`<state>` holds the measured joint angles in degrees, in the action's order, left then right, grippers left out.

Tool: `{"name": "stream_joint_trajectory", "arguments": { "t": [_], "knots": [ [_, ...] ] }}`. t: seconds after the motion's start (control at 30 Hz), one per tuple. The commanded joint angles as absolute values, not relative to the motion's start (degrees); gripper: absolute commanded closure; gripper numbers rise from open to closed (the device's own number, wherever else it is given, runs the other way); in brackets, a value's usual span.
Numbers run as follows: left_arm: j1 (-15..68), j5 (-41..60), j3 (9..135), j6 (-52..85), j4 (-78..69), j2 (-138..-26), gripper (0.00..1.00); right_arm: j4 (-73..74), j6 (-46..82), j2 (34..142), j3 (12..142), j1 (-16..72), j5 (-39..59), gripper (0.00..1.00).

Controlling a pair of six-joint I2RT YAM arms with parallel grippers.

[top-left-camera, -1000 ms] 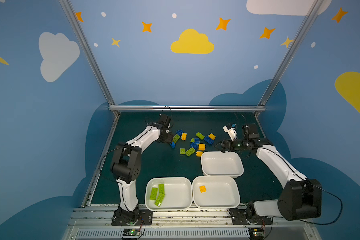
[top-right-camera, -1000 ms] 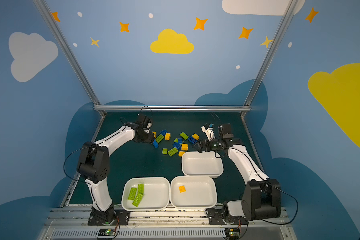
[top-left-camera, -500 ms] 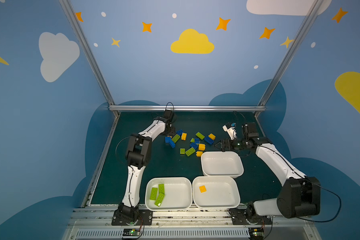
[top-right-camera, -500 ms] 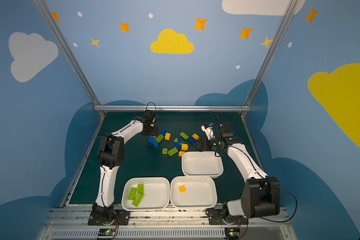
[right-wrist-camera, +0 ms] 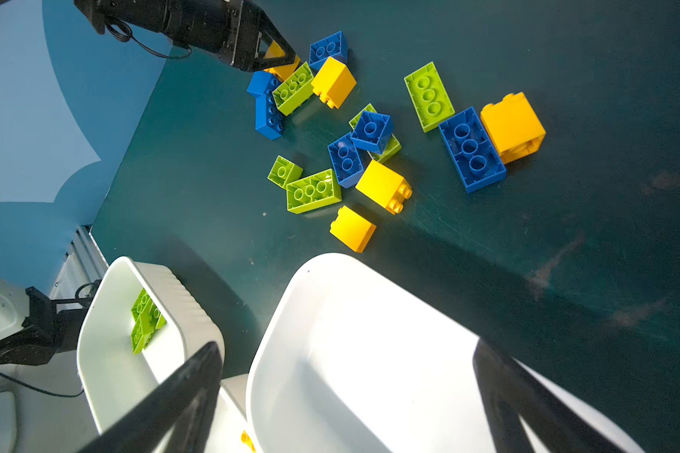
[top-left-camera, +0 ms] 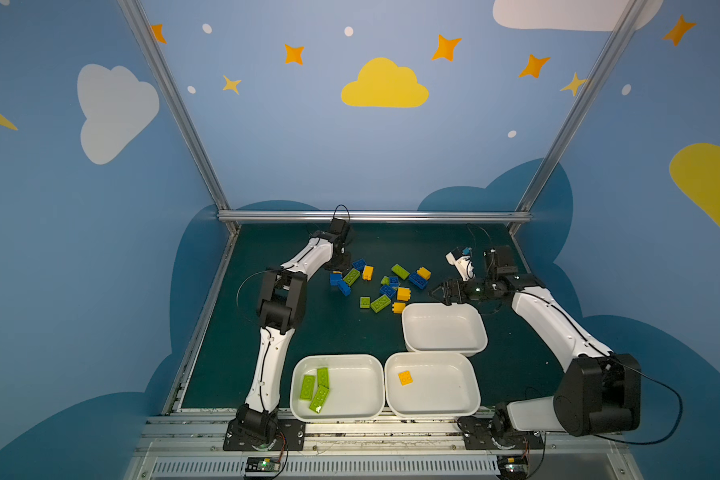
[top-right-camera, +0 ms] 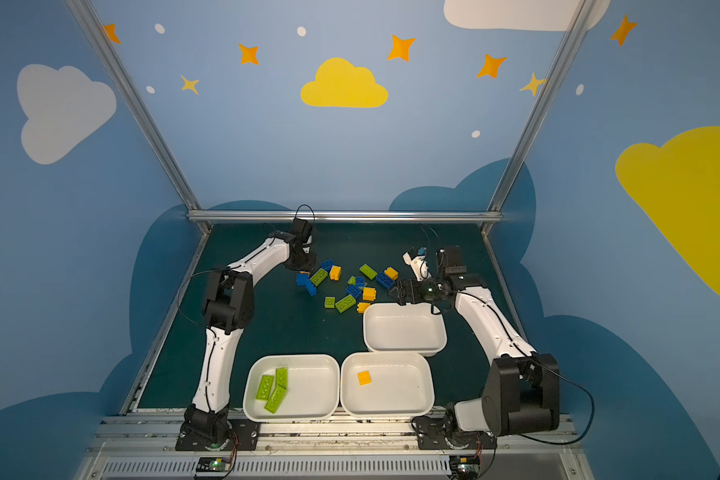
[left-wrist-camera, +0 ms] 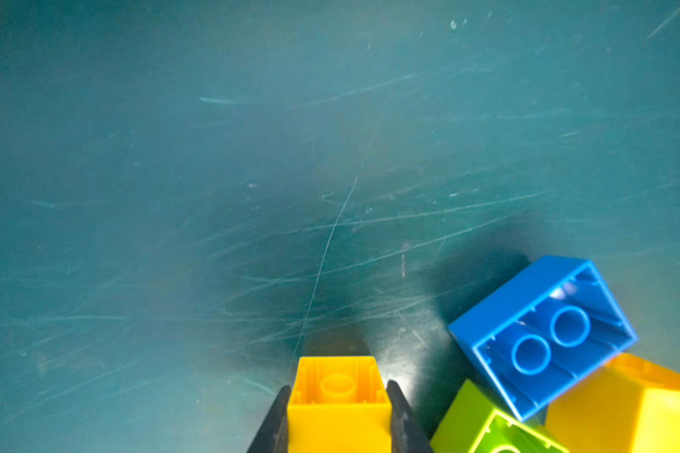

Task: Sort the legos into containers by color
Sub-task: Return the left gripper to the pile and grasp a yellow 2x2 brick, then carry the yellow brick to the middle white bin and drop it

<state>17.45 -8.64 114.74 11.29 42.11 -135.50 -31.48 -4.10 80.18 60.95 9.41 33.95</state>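
Loose green, blue and yellow legos (top-left-camera: 385,282) lie in a heap on the dark green table. At the heap's far left end my left gripper (left-wrist-camera: 339,386) is shut on a yellow brick (left-wrist-camera: 338,404), its hollow underside facing the camera. The right wrist view shows that left gripper (right-wrist-camera: 287,59) low at the table. My right gripper (top-left-camera: 437,293) is open and empty over the far rim of an empty white container (top-left-camera: 443,328). The near left container (top-left-camera: 358,390) holds three green bricks (top-left-camera: 316,388). The near right container (top-left-camera: 441,386) holds one yellow brick (top-left-camera: 405,377).
A blue brick (left-wrist-camera: 542,337), a green one (left-wrist-camera: 487,427) and another yellow one (left-wrist-camera: 636,408) lie right beside the held brick. A small white and blue object (top-left-camera: 460,262) stands beyond my right gripper. A metal rail (top-left-camera: 371,216) bounds the table's far edge.
My left arm has swung right to the heap's left end and its gripper has closed on the yellow brick. My right arm has hardly moved.
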Motion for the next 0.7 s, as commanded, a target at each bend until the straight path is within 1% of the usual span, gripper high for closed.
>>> {"name": "stream_joint_trajectory", "arguments": {
  "t": [0.0, 0.13, 0.27, 0.37, 0.5, 0.67],
  "knots": [
    [17.22, -5.96, 115.74, 9.87, 46.59, -129.22, 0.71, -32.17, -4.75, 79.67, 62.47, 9.05, 33.75, 0.02],
    [18.29, -2.24, 113.14, 8.41, 51.11, -122.08, 0.70, -31.57, -4.66, 80.13, 62.41, 8.97, 34.10, 0.01],
    [20.47, -0.20, 106.06, 7.39, 52.15, -112.62, 0.69, -30.90, -4.48, 80.56, 62.37, 8.97, 34.42, 0.02],
    [23.32, 4.46, 99.40, 9.38, 51.65, -105.04, 0.69, -30.74, -4.45, 80.55, 62.40, 9.05, 34.44, 0.01],
    [31.41, 9.45, 89.49, 11.43, 46.65, -95.96, 0.68, -30.85, -4.81, 80.74, 62.49, 8.90, 34.45, 0.02],
    [42.24, 10.45, 82.86, 15.10, 44.06, -91.52, 0.68, -31.08, -5.25, 80.60, 62.47, 8.66, 34.25, 0.02]
  ]
}}
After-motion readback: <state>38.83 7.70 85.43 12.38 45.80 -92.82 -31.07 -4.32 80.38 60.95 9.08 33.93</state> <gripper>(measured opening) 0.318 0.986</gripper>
